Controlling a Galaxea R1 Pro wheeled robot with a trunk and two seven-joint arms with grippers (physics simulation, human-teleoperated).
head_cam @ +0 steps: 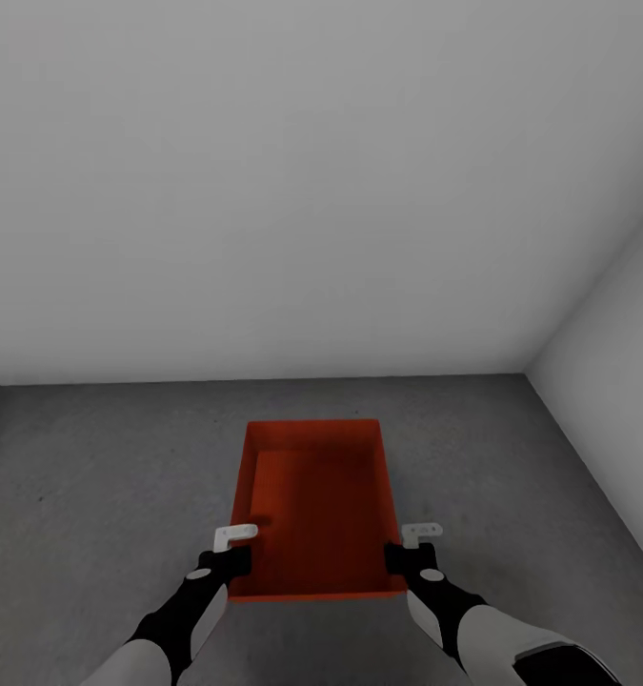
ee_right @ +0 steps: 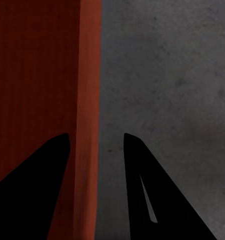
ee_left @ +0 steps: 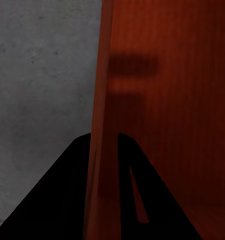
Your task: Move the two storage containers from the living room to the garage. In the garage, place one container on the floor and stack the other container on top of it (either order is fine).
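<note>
Orange-red rectangular open-top storage container [head_cam: 316,510] sits between the two pincers, over the dark grey mottled concrete floor [head_cam: 92,476] near a corner of plain white walls [head_cam: 311,191]; whether it is resting on that floor or held just above it cannot be told. The left gripper [head_cam: 233,545] straddles the container's left long wall near the robot-side corner: in the left wrist view, the wall's rim [ee_left: 100,150] runs between the two dark fingers [ee_left: 52,200], which stand narrowly apart and appear to pinch it. The right gripper [head_cam: 414,541] does the same on the opposite wall. There, one finger [ee_right: 37,185] lies inside against the wall, and a sliver of floor shows between the rim [ee_right: 87,150] and the outer finger, so firm contact on that side is uncertain.

Judging by its plain, thin, slightly tapered walls, the bin is probably light and stiff but smooth. Taking hold of both long rims at matching points, as now, should keep it level.
</note>
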